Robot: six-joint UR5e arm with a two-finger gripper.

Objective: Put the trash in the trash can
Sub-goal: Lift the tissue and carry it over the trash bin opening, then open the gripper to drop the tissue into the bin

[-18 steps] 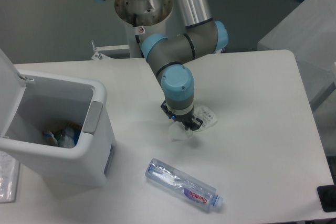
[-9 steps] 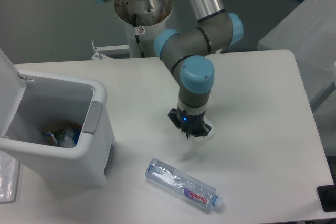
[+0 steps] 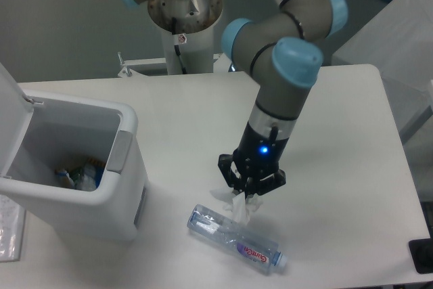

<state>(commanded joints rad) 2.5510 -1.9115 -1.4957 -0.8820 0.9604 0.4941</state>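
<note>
Pinched in my gripper, the crumpled clear-whitish wrapper hangs from the shut fingertips. It dangles high above the near middle of the white table. Directly below it lies the clear plastic bottle on its side, its blue-and-red label and white cap pointing right. The white trash can stands at the left with its lid swung open. Some coloured rubbish shows at its bottom. The can is well to the left of my gripper.
The arm's base column stands at the table's back edge. A black object sits at the near right corner. A clear plastic piece lies left of the can. A grey table is at the far right.
The gripper lifted the wrapper it already held and carried it toward the camera. It now hangs over the bottle. Bottle and can have not moved.
</note>
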